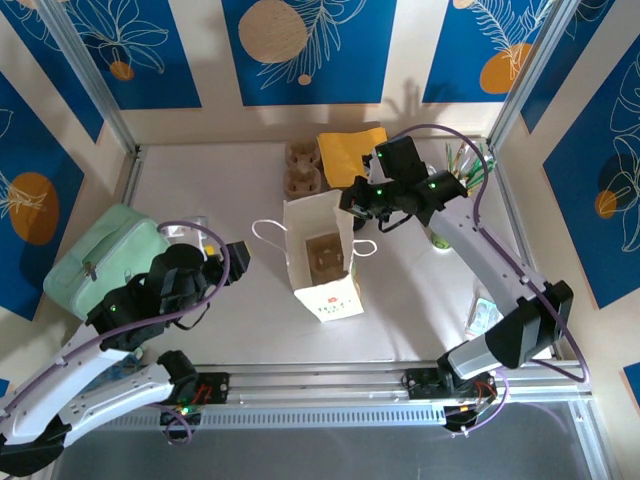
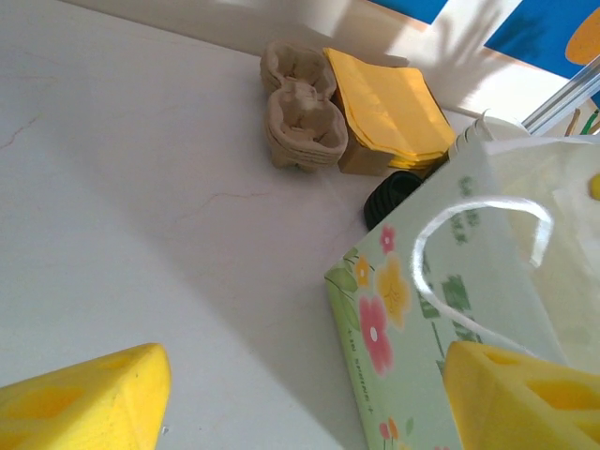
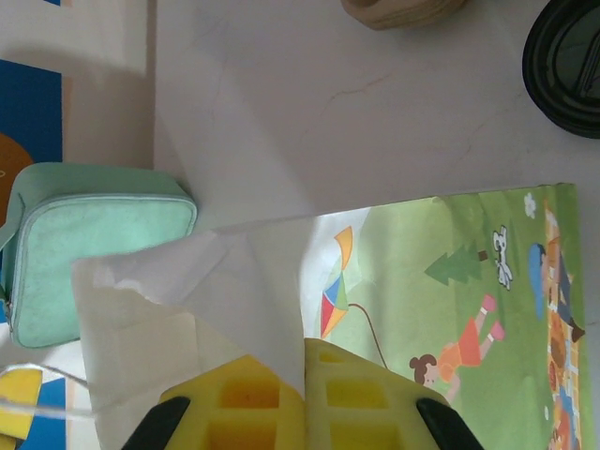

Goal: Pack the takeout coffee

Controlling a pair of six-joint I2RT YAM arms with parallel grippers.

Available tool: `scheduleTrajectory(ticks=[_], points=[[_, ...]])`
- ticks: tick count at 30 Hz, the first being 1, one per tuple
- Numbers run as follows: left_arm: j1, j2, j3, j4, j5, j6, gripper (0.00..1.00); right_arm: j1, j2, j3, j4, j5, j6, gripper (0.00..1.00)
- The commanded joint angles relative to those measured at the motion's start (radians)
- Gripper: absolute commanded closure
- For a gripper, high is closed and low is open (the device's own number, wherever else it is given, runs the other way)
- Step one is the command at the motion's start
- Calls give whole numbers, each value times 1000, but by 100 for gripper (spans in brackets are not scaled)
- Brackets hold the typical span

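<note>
Nearest, the left gripper (image 1: 228, 262) is held wide open and empty, just left of the paper bag (image 1: 325, 285). In the left wrist view its yellow fingers (image 2: 94, 398) are seen well apart, with the bag's flowered side and white handle ahead of them. A mint case (image 1: 100, 255) beside that arm is given by the overhead view, as is a cardboard insert (image 1: 325, 255) inside the open bag. The bag's far rim is pinched by the fully closed right gripper (image 1: 352, 205); in the right wrist view, white paper is seen clamped between its pads. The takeout coffee (image 1: 438, 238) is made out on the table right of the bag, partly hidden under the right arm. Farther back lie a black round lid (image 3: 567, 66), cup carriers (image 2: 300, 117) and yellow napkins (image 2: 389, 112).
</note>
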Motion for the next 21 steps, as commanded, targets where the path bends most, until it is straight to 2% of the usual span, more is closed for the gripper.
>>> scheduleTrajectory(ticks=[1,13,21], points=[[0,-15,5,-15,16,-16,23,-15,17,30,28,-95,-20,100],[0,-30,-5,-25,11,-13,23,-49,22,-1,128,-208,30,100],[0,-30,-6,-26,9,-12,23,-81,47,-13,163,-219,45,100]])
